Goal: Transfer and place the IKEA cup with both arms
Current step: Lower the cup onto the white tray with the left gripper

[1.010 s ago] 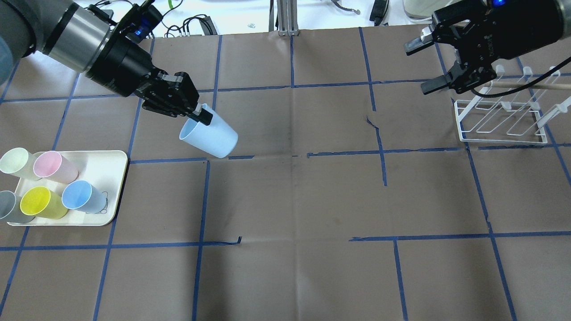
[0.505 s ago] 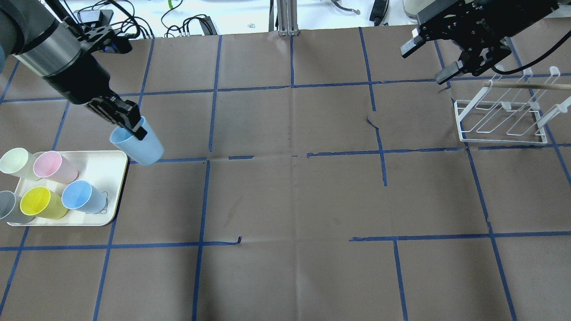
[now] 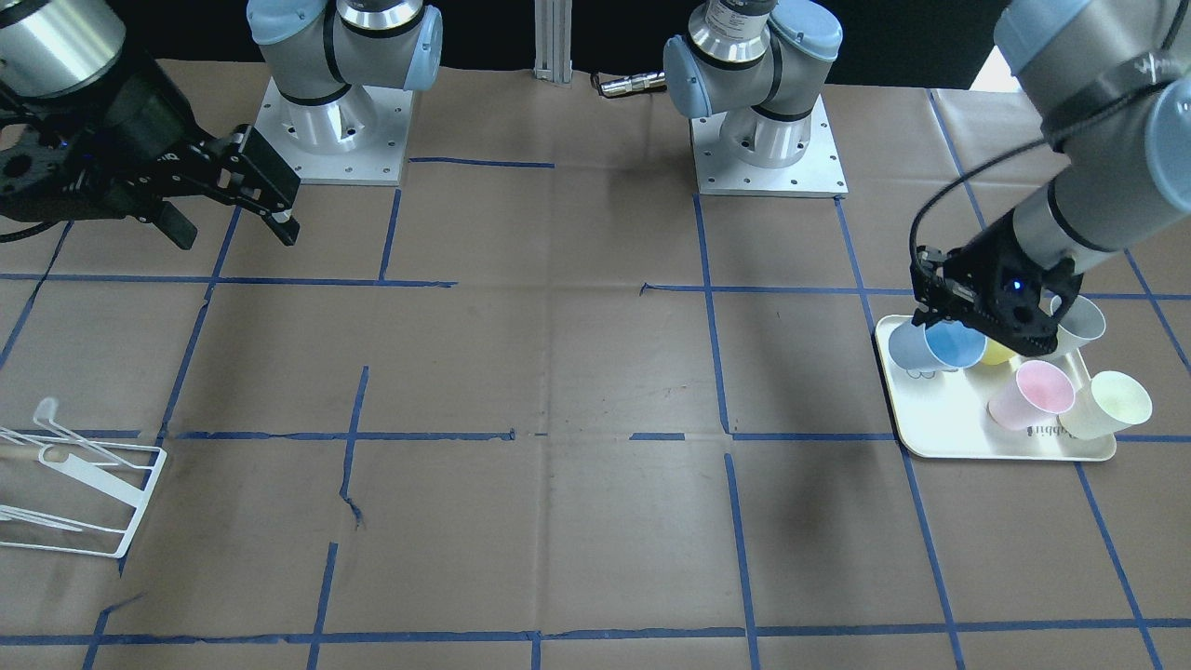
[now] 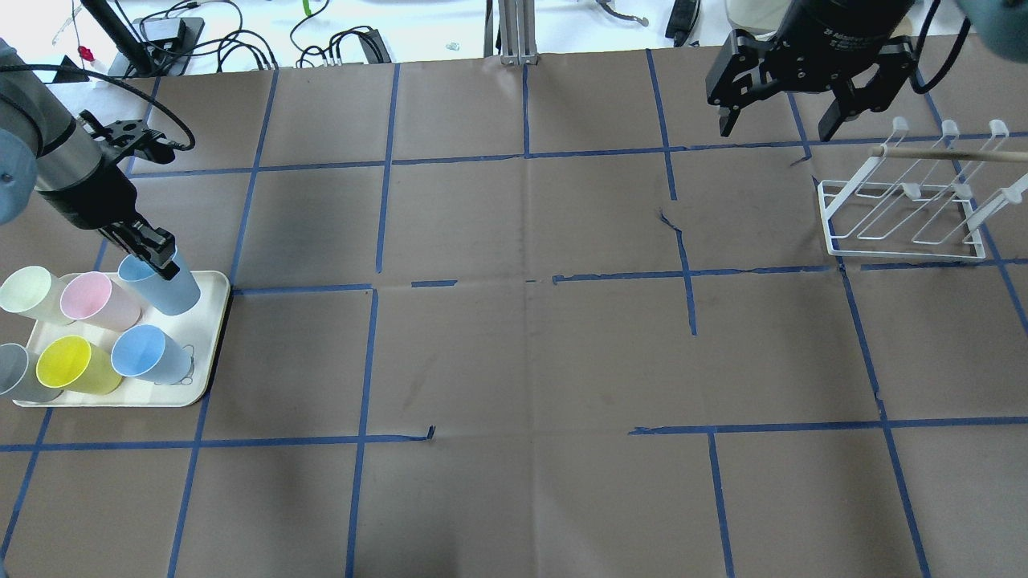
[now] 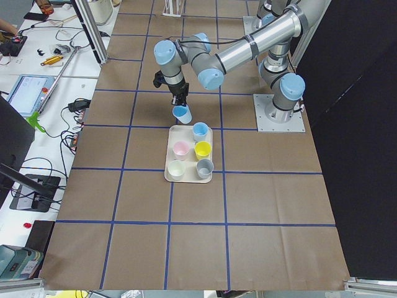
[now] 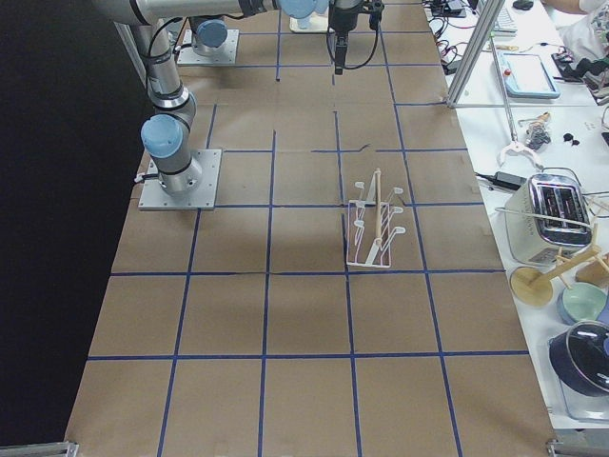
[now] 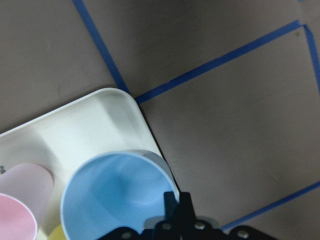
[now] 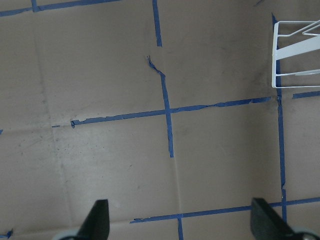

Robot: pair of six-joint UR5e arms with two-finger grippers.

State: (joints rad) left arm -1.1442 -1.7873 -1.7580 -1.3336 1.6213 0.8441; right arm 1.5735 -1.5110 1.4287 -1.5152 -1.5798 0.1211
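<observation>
My left gripper (image 4: pixel 163 267) is shut on the rim of a light-blue IKEA cup (image 4: pixel 170 289), one finger inside it. It holds the cup upright over the far right corner of the white tray (image 4: pixel 205 321). The left wrist view shows the cup's blue inside (image 7: pixel 117 192) over that tray corner (image 7: pixel 115 107). In the exterior left view the cup (image 5: pixel 182 114) hangs just beyond the tray's end. A second blue cup (image 4: pixel 148 353) stands on the tray. My right gripper (image 4: pixel 779 120) is open and empty, high at the far right.
Pink (image 4: pixel 95 299), yellow (image 4: pixel 71 363), pale green (image 4: pixel 28 291) and grey (image 4: pixel 12 373) cups stand on the tray. A white wire rack (image 4: pixel 899 210) stands at the far right, beside my right gripper. Brown paper with blue tape lines covers the table.
My left gripper has carried the blue cup from the table's mid-left to over the tray and turned it upright. My right gripper has drawn back and turned near the rack, still open.
</observation>
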